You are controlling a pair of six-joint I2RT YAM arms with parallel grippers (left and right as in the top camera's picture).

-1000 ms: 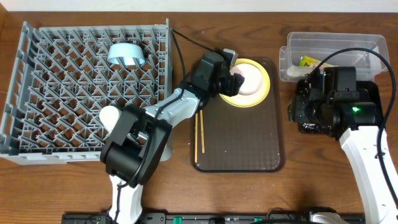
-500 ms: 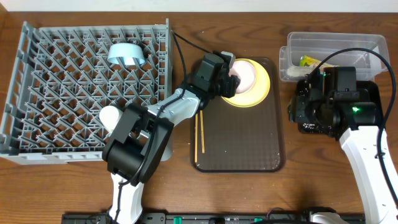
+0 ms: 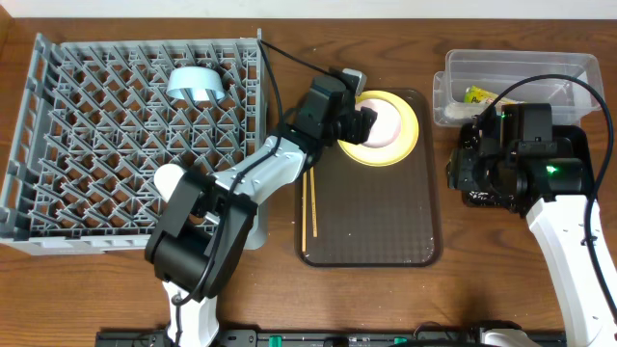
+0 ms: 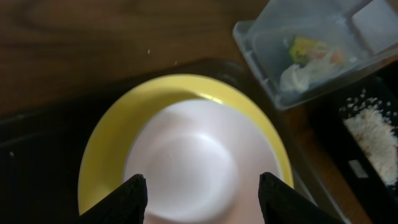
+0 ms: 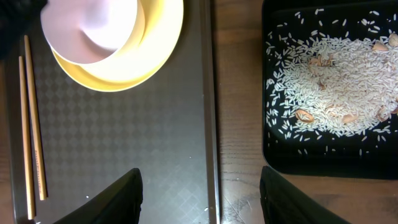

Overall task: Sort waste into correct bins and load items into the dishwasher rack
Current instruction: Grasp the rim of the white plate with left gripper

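A white bowl sits in a yellow plate at the back of the dark tray. My left gripper is open, its fingers either side of the bowl on the plate. Two chopsticks lie on the tray's left side. My right gripper is open and empty above the tray's right edge; the bowl, plate and chopsticks show in its view. A light-blue bowl lies in the grey dishwasher rack.
A clear bin with wrappers stands at the back right, also in the left wrist view. A black bin holding rice and shells sits right of the tray, under my right arm in the overhead view.
My left gripper shifted slightly back and right over the bowl. The right arm has not moved.
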